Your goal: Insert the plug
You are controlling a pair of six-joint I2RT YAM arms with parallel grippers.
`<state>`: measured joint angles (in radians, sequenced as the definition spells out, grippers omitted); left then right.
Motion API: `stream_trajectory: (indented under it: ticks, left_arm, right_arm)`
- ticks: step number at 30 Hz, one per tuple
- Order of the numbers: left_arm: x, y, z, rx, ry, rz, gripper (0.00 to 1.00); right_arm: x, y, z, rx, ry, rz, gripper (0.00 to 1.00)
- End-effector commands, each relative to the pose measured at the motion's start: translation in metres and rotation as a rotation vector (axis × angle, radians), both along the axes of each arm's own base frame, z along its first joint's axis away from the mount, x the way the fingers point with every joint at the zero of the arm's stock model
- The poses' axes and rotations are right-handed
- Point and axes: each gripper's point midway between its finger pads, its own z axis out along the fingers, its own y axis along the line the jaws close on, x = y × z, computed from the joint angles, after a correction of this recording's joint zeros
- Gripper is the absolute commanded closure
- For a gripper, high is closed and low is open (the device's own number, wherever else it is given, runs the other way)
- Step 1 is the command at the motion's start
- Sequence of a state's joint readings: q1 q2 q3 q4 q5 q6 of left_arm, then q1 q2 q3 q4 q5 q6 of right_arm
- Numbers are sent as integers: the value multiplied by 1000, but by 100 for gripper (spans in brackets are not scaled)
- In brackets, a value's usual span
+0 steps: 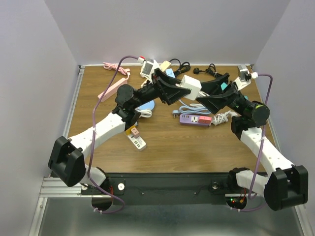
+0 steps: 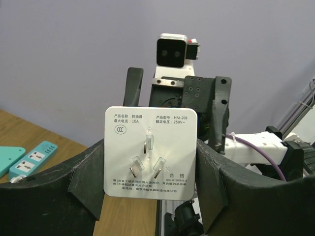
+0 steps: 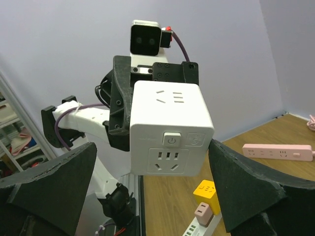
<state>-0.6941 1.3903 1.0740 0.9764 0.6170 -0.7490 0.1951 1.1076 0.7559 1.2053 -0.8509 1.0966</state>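
A white cube adapter [image 1: 190, 86] is held in the air above the middle of the table. My left gripper [image 1: 172, 90] is shut on it. In the left wrist view the cube's plug face [image 2: 150, 153] with three metal prongs faces the camera, clamped between my two black fingers [image 2: 78, 182]. My right gripper [image 1: 210, 94] faces it from the right, open. In the right wrist view the cube's socket face and power button [image 3: 170, 142] sit between my wide-apart fingers [image 3: 246, 177]. The right-hand finger is close to the cube's edge and the left-hand one stands well clear.
A purple power strip [image 1: 195, 119] lies below the grippers. A white strip with yellow and pink adapters [image 1: 136, 140] lies near the left arm. A pink strip [image 1: 112, 89] lies at the back left, a teal strip at the back right, and cables and plugs [image 1: 197, 70] line the back edge.
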Motion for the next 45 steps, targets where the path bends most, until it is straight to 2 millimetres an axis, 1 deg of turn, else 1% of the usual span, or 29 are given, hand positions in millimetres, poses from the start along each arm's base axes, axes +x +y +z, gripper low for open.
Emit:
stream_trajectory:
  ticks: [1, 5, 8, 10, 11, 13, 14, 16, 18, 19, 20, 21, 22, 23, 24, 26, 27, 28, 31, 32, 33, 35, 36, 38, 39, 40, 41, 43, 45]
  left_arm:
    - [-16, 7, 42, -97, -107, -15, 100]
    - [-21, 2, 45, -104, -113, -31, 100]
    - [-25, -4, 45, -106, -114, -47, 100]
    - [-27, -7, 43, -103, -109, -59, 100]
    - [-28, -8, 43, -105, -108, -61, 100]
    - [-29, -9, 41, -107, -103, -64, 100]
    - [-29, -9, 41, -113, -106, -65, 100]
    - [-31, -9, 43, -117, -106, -76, 100]
    - [-32, -11, 41, -113, -106, -91, 100]
    - [-32, -12, 40, -110, -101, -98, 100]
    - [-31, -14, 36, -103, -91, -102, 100]
    - [-31, -15, 34, -100, -84, -107, 94]
    - [-30, -15, 30, -95, -71, -105, 84]
    - [-29, -16, 27, -92, -65, -104, 65]
    - [-29, -15, 26, -89, -63, -102, 56]
    - [-25, -13, 21, -74, -56, -72, 22]
    - [-20, -10, 17, -63, -49, -51, 13]
    - [-12, -2, 17, -58, -44, -9, 1]
    - [0, 21, 13, -47, -21, 53, 1]
    - [13, 34, 12, -42, -21, 101, 1]
    - [17, 41, 6, -31, -12, 123, 1]
    - [29, 57, 2, -5, -14, 185, 1]
    - [33, 59, -1, 11, -17, 201, 1]
    - [39, 63, -9, 46, -3, 221, 1]
    - [44, 68, -14, 58, -6, 244, 1]
    - [46, 71, -16, 63, -5, 255, 1]
    - [47, 75, -17, 68, -6, 268, 1]
    - [56, 83, -26, 96, -2, 300, 1]
    - [61, 88, -33, 116, 1, 320, 1]
  right_arm:
    - [-23, -3, 23, 15, -119, 20, 1]
    - [-19, 0, 23, 22, -108, 35, 1]
    - [-21, 1, 24, 36, -115, 42, 2]
    - [-23, 0, 24, 48, -122, 38, 8]
    - [-23, 0, 25, 51, -123, 37, 18]
    - [-23, 0, 25, 51, -122, 38, 27]
    - [-24, 0, 25, 50, -126, 38, 34]
    - [-23, 0, 23, 53, -120, 39, 43]
    - [-23, 0, 21, 61, -119, 37, 60]
    - [-21, -1, 23, 77, -115, 23, 81]
    - [-20, -3, 22, 90, -107, 13, 100]
    - [-17, -3, 18, 94, -99, 1, 100]
    - [-14, -5, 18, 105, -92, -14, 100]
    - [-11, -5, 17, 112, -85, -23, 100]
    - [-8, -6, 14, 114, -85, -39, 100]
    - [-2, -7, 10, 116, -78, -63, 100]
    - [3, -7, 7, 110, -78, -73, 100]
    - [5, -8, 7, 104, -85, -80, 100]
    - [13, -14, 5, 83, -92, -106, 100]
    - [15, -17, 6, 77, -98, -114, 100]
    - [19, -19, 5, 73, -95, -121, 100]
    - [23, -23, 6, 56, -110, -132, 99]
    - [23, -23, 8, 47, -122, -131, 100]
    - [25, -21, 1, -11, -140, -107, 100]
    - [24, -20, 7, -37, -174, -94, 100]
    - [23, -19, 5, -66, -183, -77, 100]
    - [26, -19, -5, -128, -181, -44, 100]
    - [33, -20, -12, -203, -170, 1, 100]
    - [41, -24, -15, -235, -148, 8, 100]
